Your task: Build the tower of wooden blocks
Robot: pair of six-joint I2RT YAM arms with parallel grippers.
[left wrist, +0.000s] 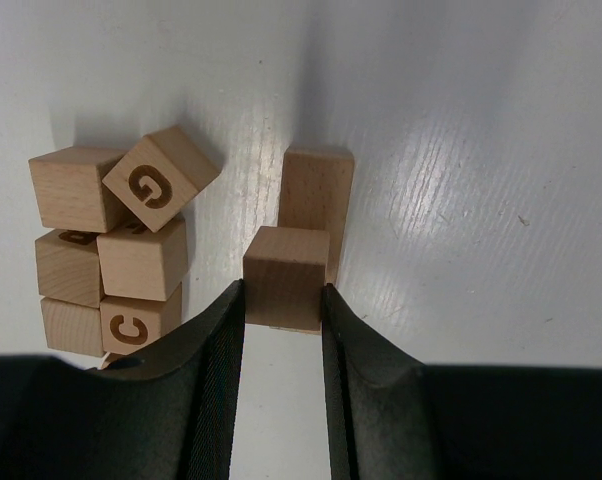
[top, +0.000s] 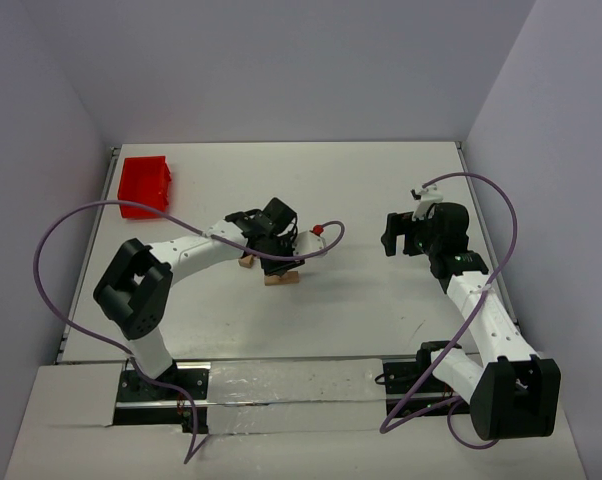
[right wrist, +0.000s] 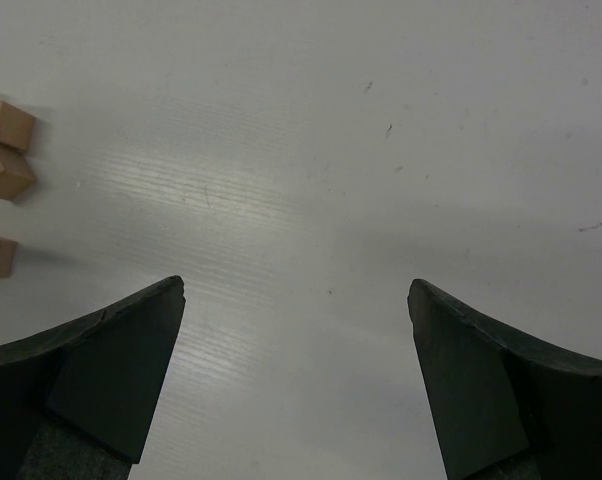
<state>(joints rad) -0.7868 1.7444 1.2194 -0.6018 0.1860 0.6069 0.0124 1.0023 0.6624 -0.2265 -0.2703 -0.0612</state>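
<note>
My left gripper (left wrist: 284,292) is pinched narrow on a plain light-tan wooden cube (left wrist: 286,260), one finger pressed to each side of it. This is near the middle of the table (top: 361,180), slightly towards the left edge. Beneath the held piece lies a long plain tan block (left wrist: 316,195), flat on the table. To its left I count seven more of the same small cubes in a loose heap (left wrist: 71,265). The G cube (left wrist: 161,180) lies tilted on top, and the C cube (left wrist: 136,325) sits at the near side. My right gripper (right wrist: 296,290) hangs spread wide over bare table towards the right edge, gripping nothing. One red bin (top: 144,186) sits in the far left corner.
</note>
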